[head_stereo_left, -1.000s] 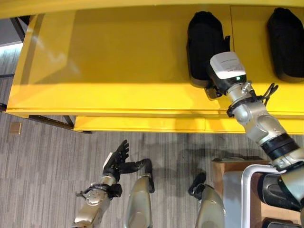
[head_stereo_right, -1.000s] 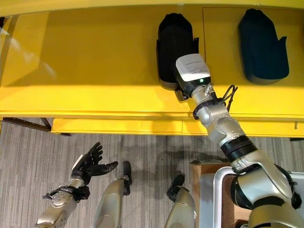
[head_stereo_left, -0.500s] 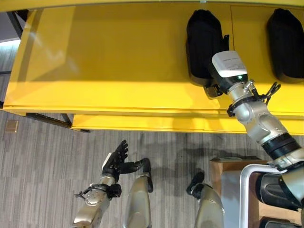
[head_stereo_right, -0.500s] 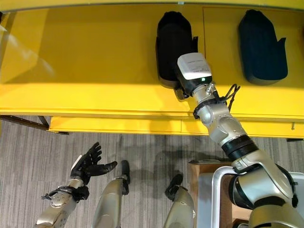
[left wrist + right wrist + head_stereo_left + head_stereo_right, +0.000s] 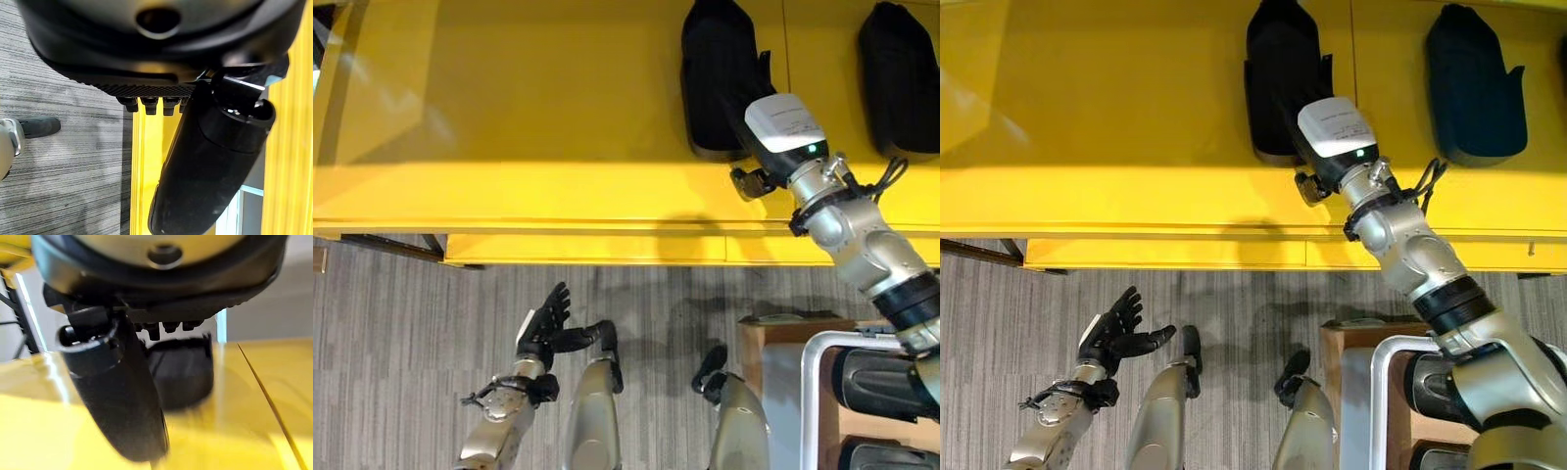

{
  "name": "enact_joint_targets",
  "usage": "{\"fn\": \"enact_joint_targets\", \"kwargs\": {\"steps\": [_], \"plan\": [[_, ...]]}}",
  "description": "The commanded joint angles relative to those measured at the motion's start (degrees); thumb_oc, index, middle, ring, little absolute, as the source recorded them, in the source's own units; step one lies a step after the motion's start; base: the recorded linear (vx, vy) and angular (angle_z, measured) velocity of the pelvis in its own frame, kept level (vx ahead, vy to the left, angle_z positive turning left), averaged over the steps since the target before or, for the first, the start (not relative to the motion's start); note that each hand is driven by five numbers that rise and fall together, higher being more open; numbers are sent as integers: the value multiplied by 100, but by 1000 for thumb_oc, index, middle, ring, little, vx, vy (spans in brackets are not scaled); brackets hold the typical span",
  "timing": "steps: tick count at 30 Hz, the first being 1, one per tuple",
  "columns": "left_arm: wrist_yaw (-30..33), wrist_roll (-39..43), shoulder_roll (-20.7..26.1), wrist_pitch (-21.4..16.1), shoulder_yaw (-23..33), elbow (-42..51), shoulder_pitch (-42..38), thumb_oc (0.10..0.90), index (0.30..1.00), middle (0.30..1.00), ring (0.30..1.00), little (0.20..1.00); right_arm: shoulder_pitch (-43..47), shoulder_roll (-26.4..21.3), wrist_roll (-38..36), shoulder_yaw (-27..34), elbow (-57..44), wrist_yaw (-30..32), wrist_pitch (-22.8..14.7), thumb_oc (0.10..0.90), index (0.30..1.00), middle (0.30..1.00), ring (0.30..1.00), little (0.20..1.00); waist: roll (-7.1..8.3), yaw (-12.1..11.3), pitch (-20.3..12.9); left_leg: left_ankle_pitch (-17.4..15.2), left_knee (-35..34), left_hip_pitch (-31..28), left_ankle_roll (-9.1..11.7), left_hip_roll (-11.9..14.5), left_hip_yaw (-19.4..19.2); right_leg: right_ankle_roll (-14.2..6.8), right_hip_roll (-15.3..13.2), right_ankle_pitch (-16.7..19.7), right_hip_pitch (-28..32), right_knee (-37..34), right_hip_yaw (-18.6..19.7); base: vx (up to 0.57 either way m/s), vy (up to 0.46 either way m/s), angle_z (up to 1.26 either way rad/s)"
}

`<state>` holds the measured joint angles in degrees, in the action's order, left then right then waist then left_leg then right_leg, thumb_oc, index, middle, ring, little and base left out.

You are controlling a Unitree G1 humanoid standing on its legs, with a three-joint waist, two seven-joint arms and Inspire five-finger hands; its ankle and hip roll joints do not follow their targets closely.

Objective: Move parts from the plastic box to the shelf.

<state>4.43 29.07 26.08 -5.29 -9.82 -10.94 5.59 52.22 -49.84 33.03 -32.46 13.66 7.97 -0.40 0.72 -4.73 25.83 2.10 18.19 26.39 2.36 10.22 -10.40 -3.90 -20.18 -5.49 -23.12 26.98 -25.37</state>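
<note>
Item 1, black part: you see it lying on the yellow shelf, long axis running front to back, its near end toward the shelf's front edge. In your right wrist view the same part sits on the yellow surface just past the fingers.

Item 2, second black part: it lies on the same shelf, to the right of item 1, in the next section past the seam, well apart from item 1 and in a like orientation.

Item 3, right hand: you find it at the near end of item 1, over the shelf's front strip, the arm reaching up from the lower right. Your right wrist view shows the thumb extended and the fingertips in a short row, open and holding nothing. Whether a finger touches the part cannot be told.

Item 4, left hand: it hangs low over the grey floor, below the shelf's front, fingers spread and straight, holding nothing.

Item 5, plastic box: a white-rimmed container at your lower right, beside a brown surface. It carries 2 dark parts, 1 behind the other.
</note>
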Motion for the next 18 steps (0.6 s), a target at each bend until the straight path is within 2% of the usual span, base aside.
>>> {"fn": "enact_joint_targets", "kwargs": {"steps": [1, 7, 9, 12, 18], "plan": [[62, 97, 265, -431, 222, 620, 272, 900, 1000, 1000, 1000, 1000, 494, -352, -107, 345, -663, 217, -174, 900, 1000, 1000, 1000, 1000, 119, -11, -240, -559, 258, -341, 341, 380, 285, -422, -179, 451, 349, -217, 192, 4, -3, -3], [53, 44, 245, -396, 318, 653, 302, 900, 1000, 1000, 1000, 1000, 414, -557, -59, 448, -1175, 99, -258, 900, 1000, 1000, 1000, 1000, 146, 8, -262, -573, 267, -364, 342, 394, 283, -418, -173, 441, 365, -203, 206, 0, -3, -4], [70, 4, 213, -378, 407, 664, 344, 900, 1000, 1000, 1000, 1000, 348, -784, 88, 615, -1638, 115, -312, 900, 1000, 1000, 1000, 1000, 178, 38, -288, -579, 266, -387, 351, 405, 284, -423, -156, 443, 393, -215, 220, 0, 0, 0], [83, -57, 202, -355, 480, 669, 373, 900, 1000, 1000, 1000, 1000, 196, -945, 225, 972, -2287, 200, -447, 900, 1000, 1000, 1000, 1000, 216, 82, -343, -579, 236, -450, 351, 421, 278, -432, -125, 457, 418, -244, 242, 4, -2, -1], [112, -137, 178, -318, 580, 604, 401, 900, 1000, 1000, 1000, 1000, -591, -811, 127, 1848, -3206, 422, -628, 900, 1000, 1000, 1000, 1000, 321, 169, -548, -480, -16, -684, 372, 466, 270, -435, 17, 495, 579, -451, 290, 4, -27, -7]]}}
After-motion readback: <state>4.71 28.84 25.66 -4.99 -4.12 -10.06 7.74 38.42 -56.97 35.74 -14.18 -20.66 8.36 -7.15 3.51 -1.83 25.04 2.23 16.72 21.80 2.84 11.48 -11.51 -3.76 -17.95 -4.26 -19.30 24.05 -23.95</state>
